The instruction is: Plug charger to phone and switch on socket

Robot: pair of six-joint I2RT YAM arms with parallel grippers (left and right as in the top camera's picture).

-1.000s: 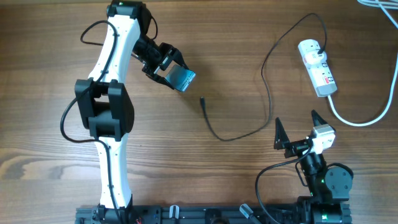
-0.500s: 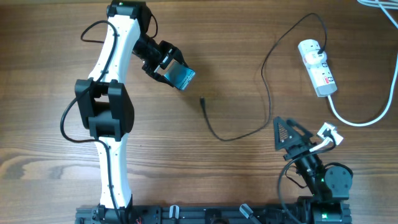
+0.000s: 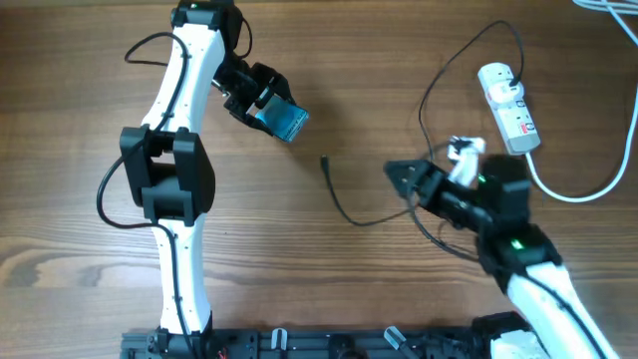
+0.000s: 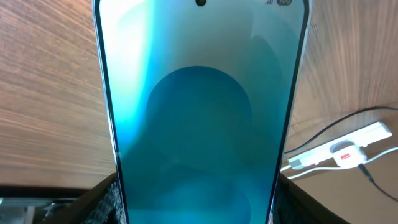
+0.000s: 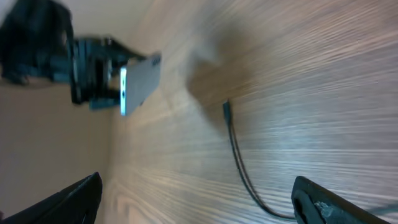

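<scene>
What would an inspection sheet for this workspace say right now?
Surface: brown wooden table, bare grain.
Job's things: turquoise black-rimmed phone held in left gripper; white oblong power strip far right.
Clutter: nothing seen.
Grippers: left shut on phone; right gripper open, empty, above the cable's loop.
Cables: thin black charger cable, connector tip loose on table, unplugged from phone; thick white cord leaves strip.
Surroundings: black rail at near edge.

No text is legible: the phone (image 4: 199, 124) shows only cut-off status icons, and the socket (image 3: 508, 108) bears tiny unreadable red marks.
</scene>
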